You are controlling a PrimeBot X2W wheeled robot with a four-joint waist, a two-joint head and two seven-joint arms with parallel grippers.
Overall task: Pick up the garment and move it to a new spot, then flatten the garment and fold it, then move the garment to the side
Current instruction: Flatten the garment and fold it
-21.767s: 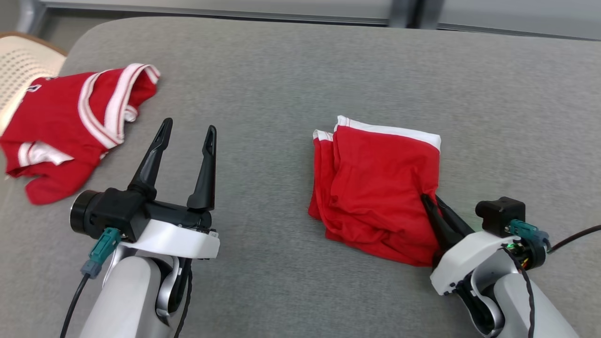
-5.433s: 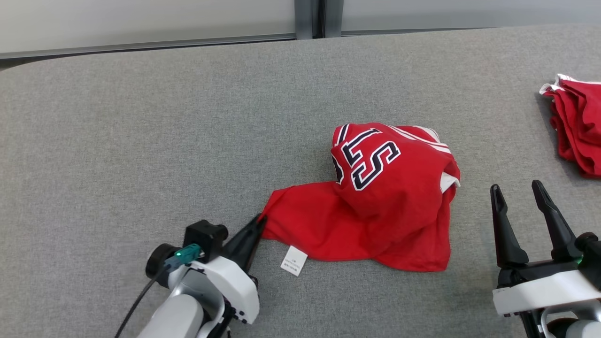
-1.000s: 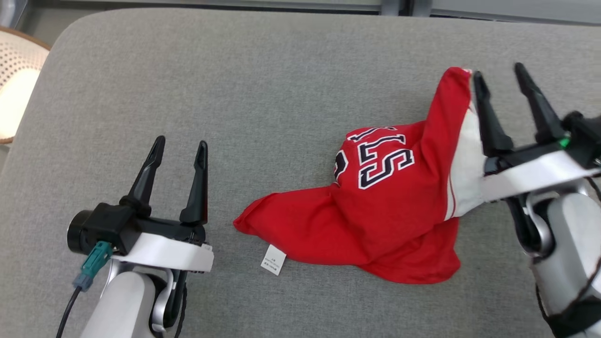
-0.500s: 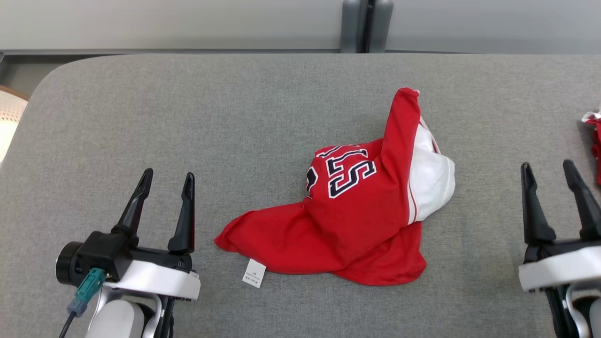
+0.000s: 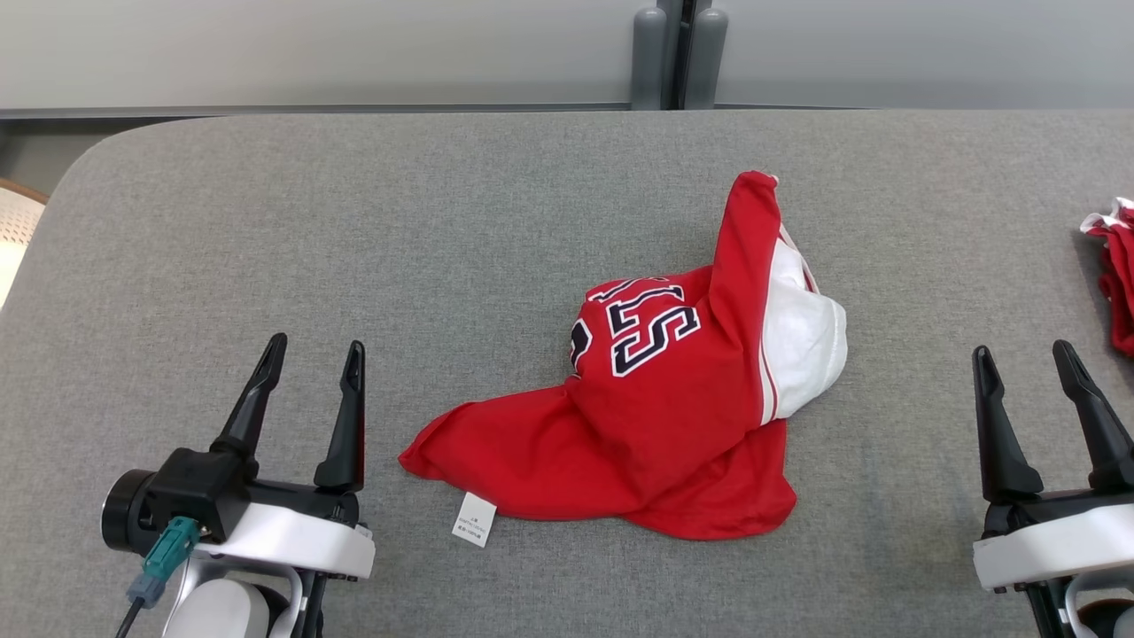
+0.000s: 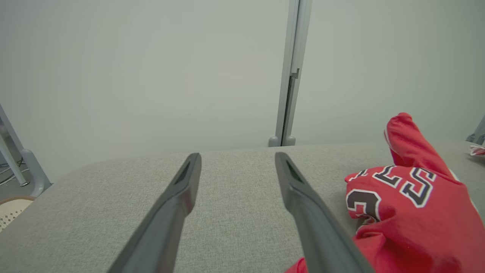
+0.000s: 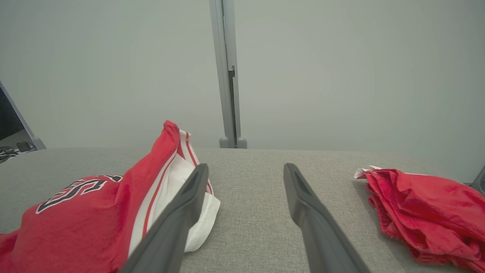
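Two pincers stand wide open and empty, the left gripper (image 5: 316,342) and the right gripper (image 5: 1020,347), either side of a crumpled red jersey (image 5: 673,416) heaped in the middle of the grey table (image 5: 354,204). A second red garment (image 5: 1116,275) lies at the right edge. Light and limp, the jersey will likely sag and bunch when lifted. The best holds look to be its hem corner by the white label (image 5: 474,519) and the white-lined flap (image 5: 802,341) opposite.

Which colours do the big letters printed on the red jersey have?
Dark navy or black with white outlines, on the red jersey; the head view shows them best.
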